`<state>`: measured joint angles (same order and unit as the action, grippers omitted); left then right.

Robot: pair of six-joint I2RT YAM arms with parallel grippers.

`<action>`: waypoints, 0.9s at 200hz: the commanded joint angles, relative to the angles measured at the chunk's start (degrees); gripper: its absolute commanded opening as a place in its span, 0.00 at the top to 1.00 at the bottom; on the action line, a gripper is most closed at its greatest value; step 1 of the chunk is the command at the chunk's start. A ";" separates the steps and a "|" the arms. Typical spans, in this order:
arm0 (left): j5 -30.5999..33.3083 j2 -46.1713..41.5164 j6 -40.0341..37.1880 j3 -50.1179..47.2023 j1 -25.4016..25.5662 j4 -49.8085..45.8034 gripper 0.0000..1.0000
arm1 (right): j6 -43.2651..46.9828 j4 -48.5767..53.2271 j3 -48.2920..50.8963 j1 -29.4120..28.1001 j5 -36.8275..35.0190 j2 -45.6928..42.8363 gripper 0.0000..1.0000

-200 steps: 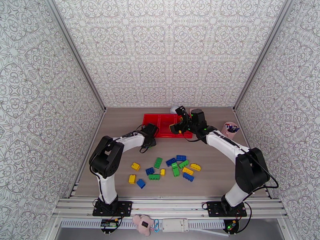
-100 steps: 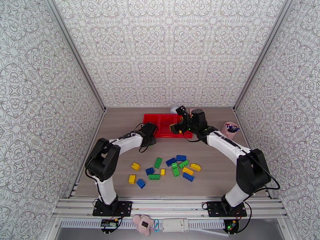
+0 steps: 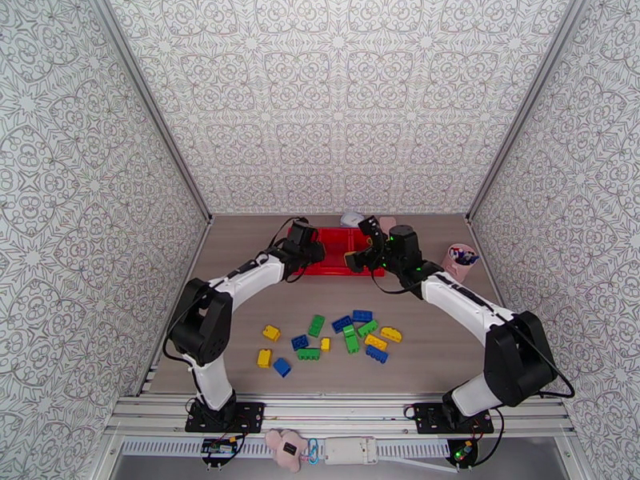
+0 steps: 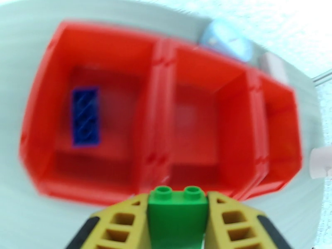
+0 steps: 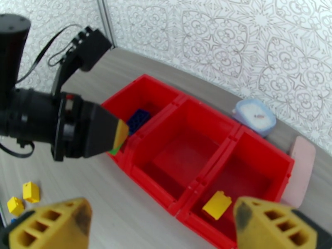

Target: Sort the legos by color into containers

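Green brick (image 4: 178,212) clenched in left pincer (image 4: 178,199); right pincer (image 5: 162,212) released, empty. Middle bin (image 4: 195,121) just ahead; if I release early, brick clips its near wall and bounces out.

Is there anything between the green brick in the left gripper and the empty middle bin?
Nothing visible does. The left gripper holds the green brick at the near edge of the tray; the middle bin is open and empty.

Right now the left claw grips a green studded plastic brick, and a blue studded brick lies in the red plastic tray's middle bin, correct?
No: per the left wrist view, the blue studded brick lies in the red plastic tray's end bin. The left claw does grip the green studded brick.
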<state>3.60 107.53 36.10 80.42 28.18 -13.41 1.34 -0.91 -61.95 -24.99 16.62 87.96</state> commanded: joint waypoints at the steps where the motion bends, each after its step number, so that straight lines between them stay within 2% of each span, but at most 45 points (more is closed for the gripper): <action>1: -2.03 4.60 -2.57 5.90 0.43 -0.58 0.68 | -0.12 -0.90 0.92 -0.04 -1.48 -1.54 0.06; 48: -3.15 12.64 -3.83 16.24 0.05 -2.99 0.66 | 0.14 -0.13 1.25 0.03 -2.24 -1.92 0.06; 82: -4.24 15.18 -4.41 19.73 -0.18 -2.93 0.58 | 0.41 0.81 1.35 0.03 -2.99 -2.34 0.06; 95: -4.24 14.31 -4.95 19.43 -0.11 -2.44 0.50 | 0.50 0.99 1.30 0.04 -3.00 -2.44 0.06; 106: -3.94 13.03 -5.68 18.51 -0.01 -2.03 0.39 | 0.50 1.03 1.19 0.08 -2.76 -2.45 0.06; 119: -3.50 10.78 -6.52 16.37 0.17 -1.53 0.30 | 0.51 1.15 0.89 0.04 -2.40 -2.44 0.06; 180: 0.33 -5.67 -8.59 -2.64 0.67 -1.78 0.09 | 3.36 1.60 0.72 0.05 1.62 -3.34 0.04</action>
<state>1.34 109.32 29.23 84.20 28.29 -14.76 2.04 -0.80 -61.28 -24.97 15.25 86.89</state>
